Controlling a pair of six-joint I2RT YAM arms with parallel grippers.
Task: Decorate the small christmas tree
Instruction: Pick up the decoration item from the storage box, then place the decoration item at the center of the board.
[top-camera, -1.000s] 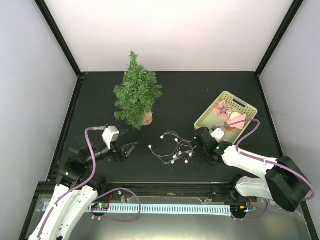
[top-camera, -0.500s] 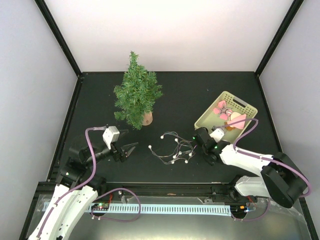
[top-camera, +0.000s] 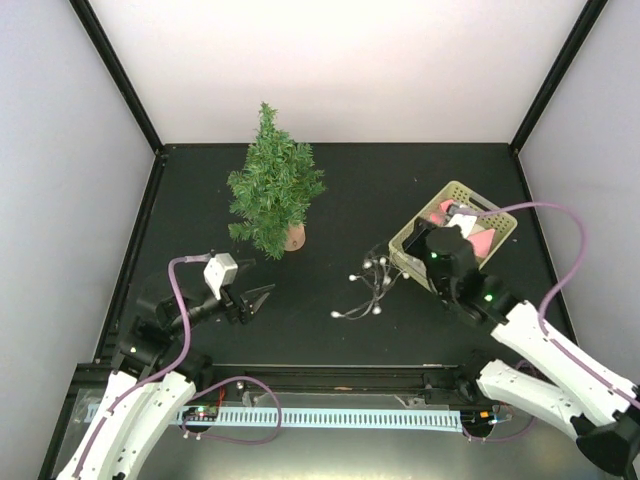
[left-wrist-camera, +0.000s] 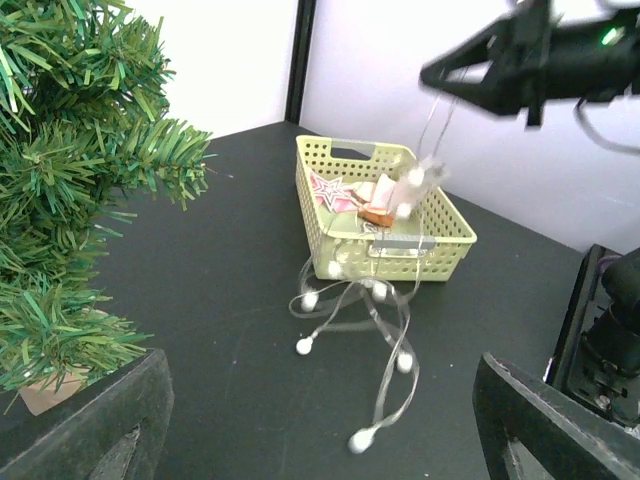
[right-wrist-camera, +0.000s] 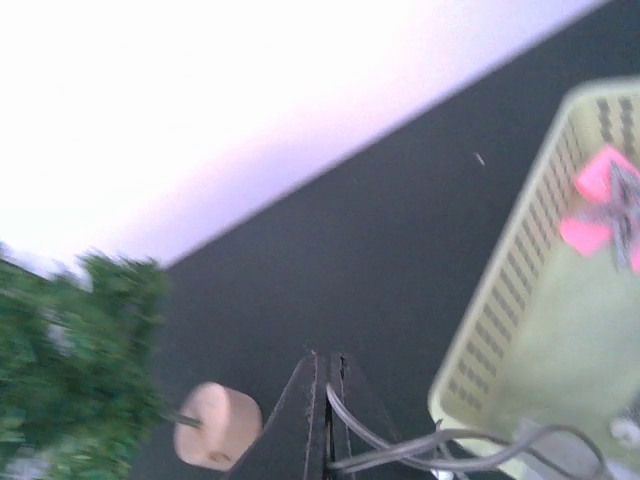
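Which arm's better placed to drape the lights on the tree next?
Right. The right pincer is shut on the light string, partly lifted; the left pincer is open and empty.

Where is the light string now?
Top view, right of centre: the light string hangs from the shut right gripper, its lower end trailing on the table between the small christmas tree and the basket.

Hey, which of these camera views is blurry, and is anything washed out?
Right wrist view: smeared, the small christmas tree and basket soft, the back wall blown out white. Left wrist view: mostly sharp, only the hanging light string blurs near its top. Top view: crisp, evenly lit.
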